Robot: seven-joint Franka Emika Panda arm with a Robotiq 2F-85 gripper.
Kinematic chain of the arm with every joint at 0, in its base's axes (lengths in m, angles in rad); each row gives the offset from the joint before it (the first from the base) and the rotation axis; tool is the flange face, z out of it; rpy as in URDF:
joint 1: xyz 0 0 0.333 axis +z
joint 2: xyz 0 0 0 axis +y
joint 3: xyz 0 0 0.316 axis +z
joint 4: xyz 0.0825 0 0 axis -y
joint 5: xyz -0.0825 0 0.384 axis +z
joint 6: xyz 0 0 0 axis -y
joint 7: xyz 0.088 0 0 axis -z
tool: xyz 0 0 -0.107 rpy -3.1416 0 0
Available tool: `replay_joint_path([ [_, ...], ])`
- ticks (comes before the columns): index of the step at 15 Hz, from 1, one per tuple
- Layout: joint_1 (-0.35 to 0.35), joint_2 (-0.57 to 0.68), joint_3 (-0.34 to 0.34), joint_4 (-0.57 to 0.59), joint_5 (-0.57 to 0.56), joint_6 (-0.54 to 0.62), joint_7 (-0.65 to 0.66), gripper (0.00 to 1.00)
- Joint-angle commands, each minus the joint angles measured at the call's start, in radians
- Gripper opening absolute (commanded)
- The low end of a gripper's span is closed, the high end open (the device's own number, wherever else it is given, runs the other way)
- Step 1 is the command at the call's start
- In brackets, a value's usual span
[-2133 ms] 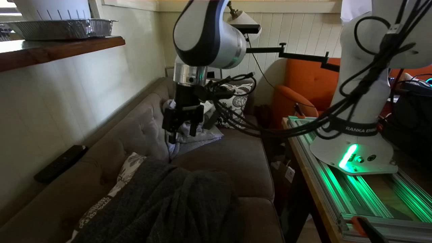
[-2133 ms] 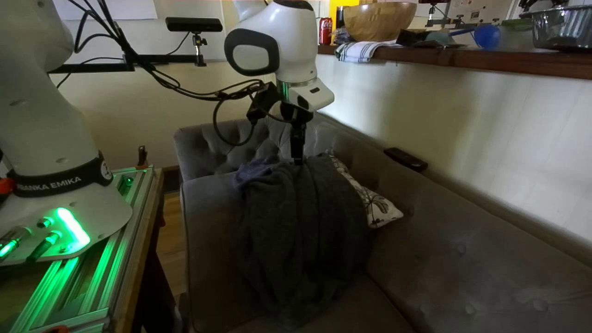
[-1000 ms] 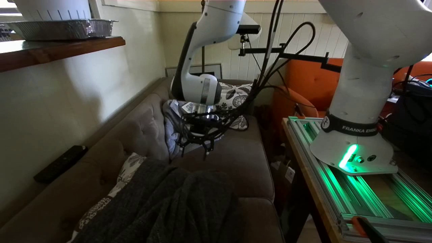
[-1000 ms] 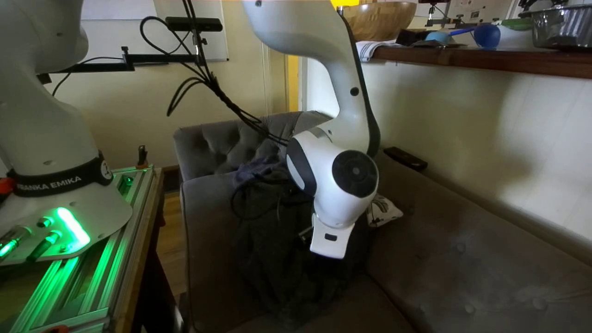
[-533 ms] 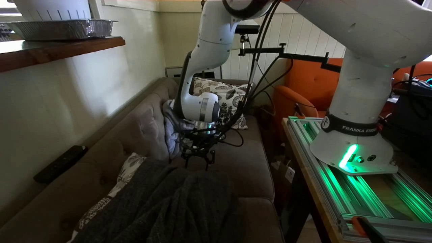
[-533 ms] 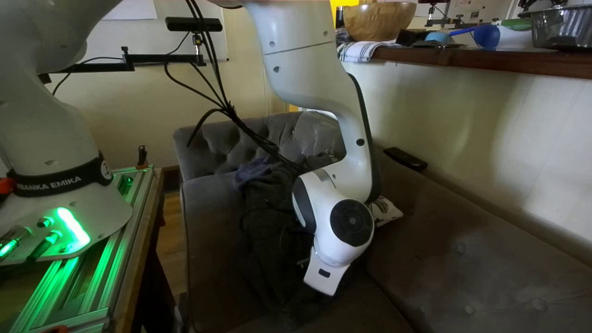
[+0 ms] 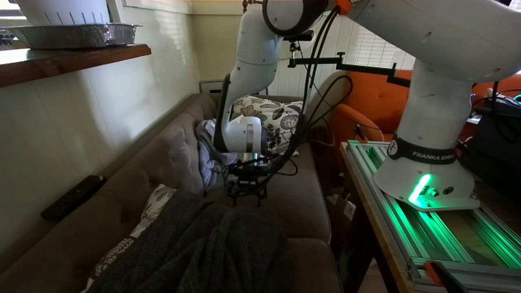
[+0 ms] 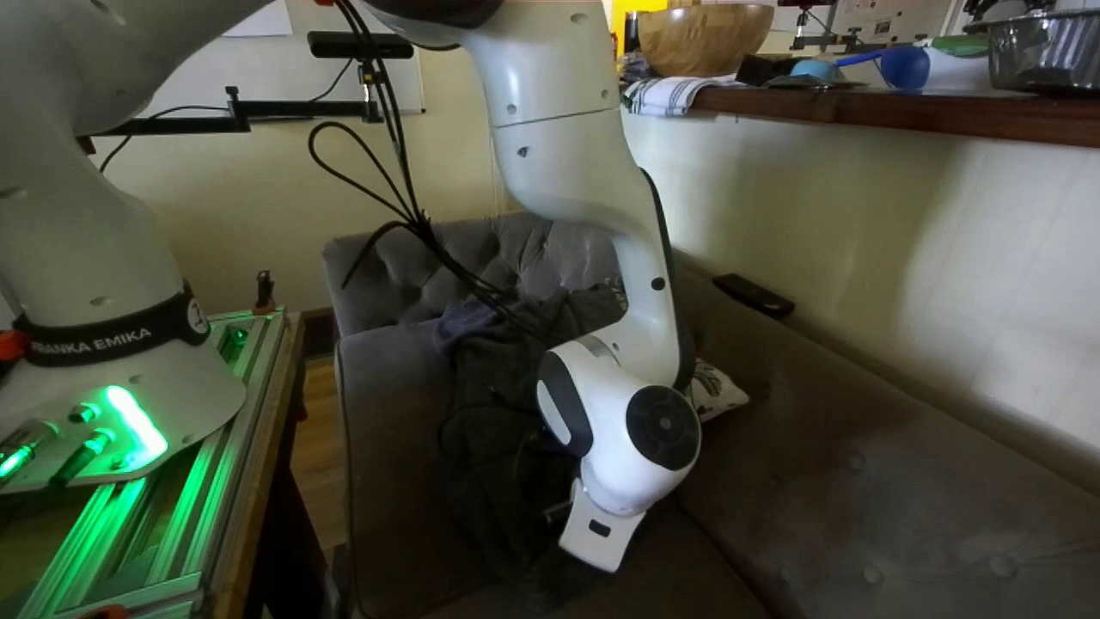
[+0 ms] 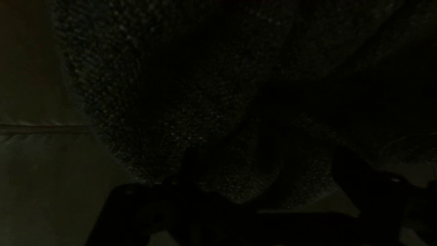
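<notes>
One robot arm [image 7: 256, 69] reaches down over a tufted sofa [image 7: 295, 211], its gripper [image 7: 247, 201] pointed at an edge of a dark grey blanket [image 7: 228, 248]. The jaws stand apart and unladen — in the wrist view the two fingers [image 9: 350, 172] are well separated, with blanket cloth visible between them. That view is very dark; whether the fingertips touch the cloth cannot be determined. The blanket lies bunched in folds across the seat and partly covers a patterned pillow [image 7: 152, 205] at the backrest. In an exterior view the white wrist housing [image 8: 632, 447] blocks sight of the gripper. Behind the gripper, a crumpled grey-blue cloth [image 7: 209, 160] rests against the backrest, near a floral pillow [image 7: 283, 118]. A black, remote-like object [image 7: 73, 197] lies atop the backrest beside the wall, recorded in both exterior views. A foil tray [image 7: 81, 36] sits on a wooden ledge [image 7: 101, 57]; an orange armchair [image 7: 374, 95] stands in the background. The arm's base [image 7: 407, 179] shows a lit green indicator — mounted on metal rails [image 7: 441, 234].
</notes>
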Motion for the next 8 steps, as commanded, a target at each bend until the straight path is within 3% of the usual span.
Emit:
replay_joint_path([
  [1, 0.05, 0.03, -0.019, 0.045, -0.093, -0.038, 0.109, 1.0],
  [8, 0.102, 0.107, -0.003, 0.166, -0.201, -0.108, 0.269, 1.0],
])
